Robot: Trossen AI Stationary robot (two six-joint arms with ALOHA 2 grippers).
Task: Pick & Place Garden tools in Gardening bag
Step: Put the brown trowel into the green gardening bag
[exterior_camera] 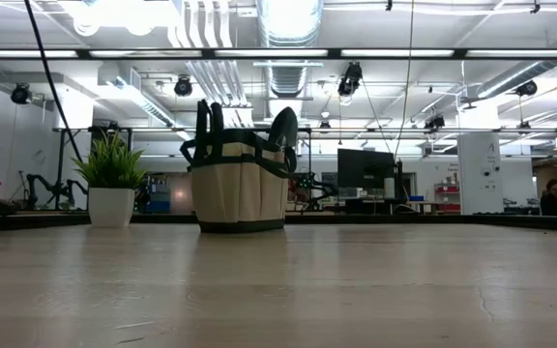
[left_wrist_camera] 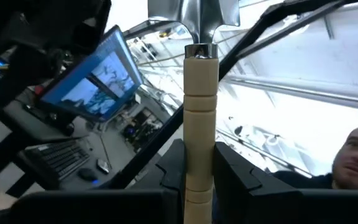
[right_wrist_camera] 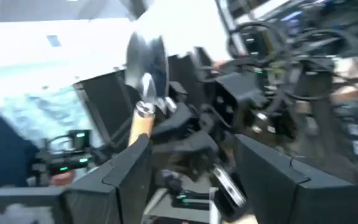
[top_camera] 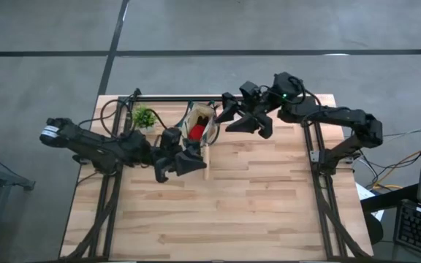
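Fingers (left_wrist_camera: 235, 180) of our left gripper (left_wrist_camera: 199, 180) clamp the light wooden handle of a trowel (left_wrist_camera: 199, 112), blade pointing up, just in front of the bag (top_camera: 199, 126). Our right gripper (right_wrist_camera: 191, 180) hangs beside the bag's far side with its jaws spread wide and empty. The bag stands upright near a potted plant (exterior_camera: 111, 182) on the table (top_camera: 269, 197), with a red item (top_camera: 196, 131) inside.

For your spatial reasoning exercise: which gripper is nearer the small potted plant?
Left. The left gripper, shut on a trowel, sits just in front of the potted plant; the right gripper is beyond the gardening bag.
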